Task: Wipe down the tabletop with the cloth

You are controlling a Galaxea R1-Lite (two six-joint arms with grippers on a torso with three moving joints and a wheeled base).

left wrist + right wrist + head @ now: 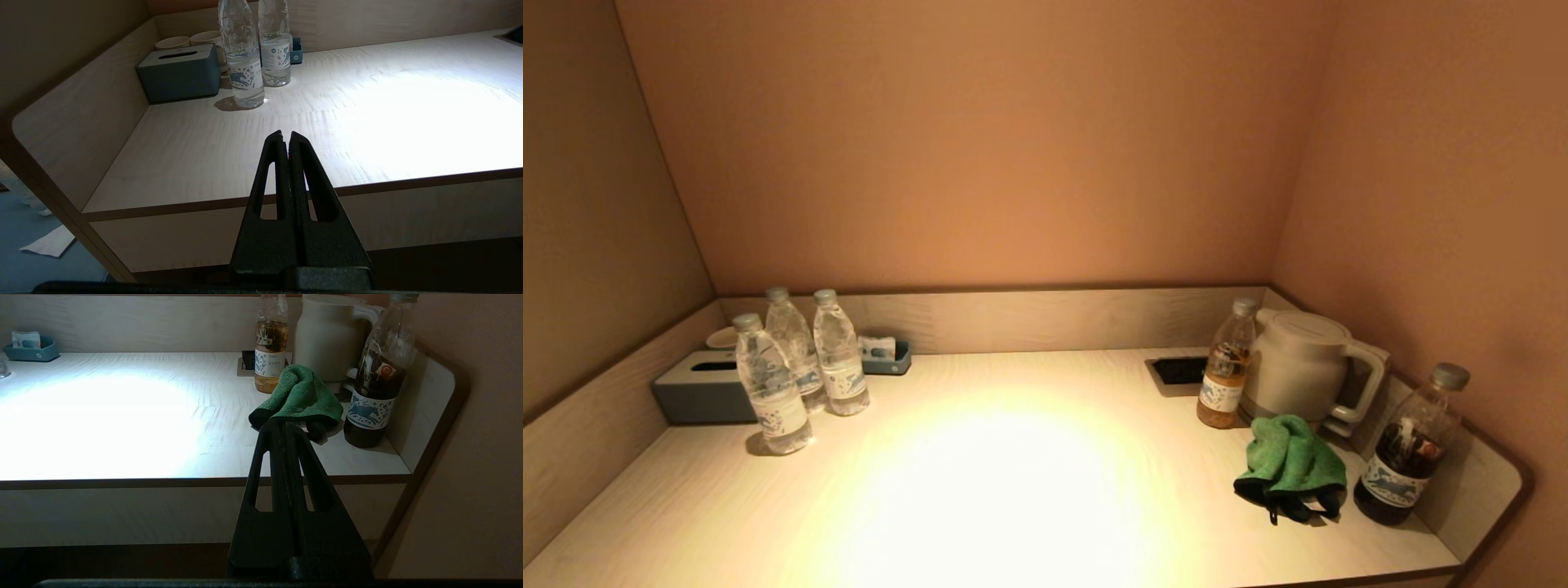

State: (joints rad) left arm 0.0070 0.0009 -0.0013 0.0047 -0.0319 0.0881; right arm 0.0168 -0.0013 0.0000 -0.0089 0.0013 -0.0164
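Note:
A crumpled green cloth [1290,461] with a dark edge lies on the light wooden tabletop [1013,490] at the right, in front of the kettle. It also shows in the right wrist view [300,396]. My right gripper [284,424] is shut and empty, held below and in front of the table's front edge, pointing toward the cloth. My left gripper [285,134] is shut and empty, held off the front edge at the left side. Neither gripper shows in the head view.
Three water bottles [800,367], a grey tissue box [698,388] and a small tray [886,355] stand at the back left. A tea bottle [1225,363], a white kettle [1303,367] and a dark drink bottle [1409,445] surround the cloth. Walls enclose three sides.

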